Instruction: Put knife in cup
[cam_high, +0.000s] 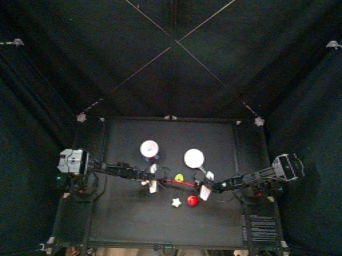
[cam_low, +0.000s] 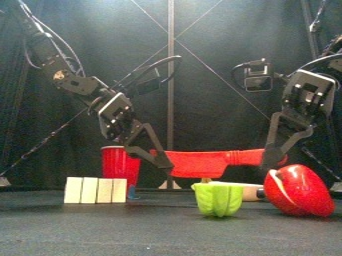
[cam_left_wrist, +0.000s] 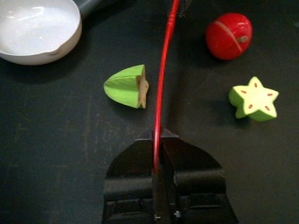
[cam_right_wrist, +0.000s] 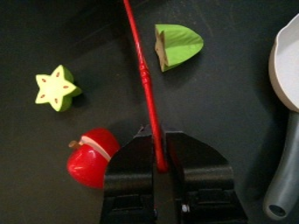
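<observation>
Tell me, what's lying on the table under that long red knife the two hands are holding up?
Almost under the knife, gripped at its ends by the left hand and right hand, sits a green wedge; a star and a red fruit lie in front of it. Nothing looks hidden beneath.

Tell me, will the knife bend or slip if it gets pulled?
The knife looks thin but runs straight between the left gripper and the right gripper, so it probably flexes little. Its surface looks smooth and glossy, so it might slide through the jaws. It seems light.
</observation>
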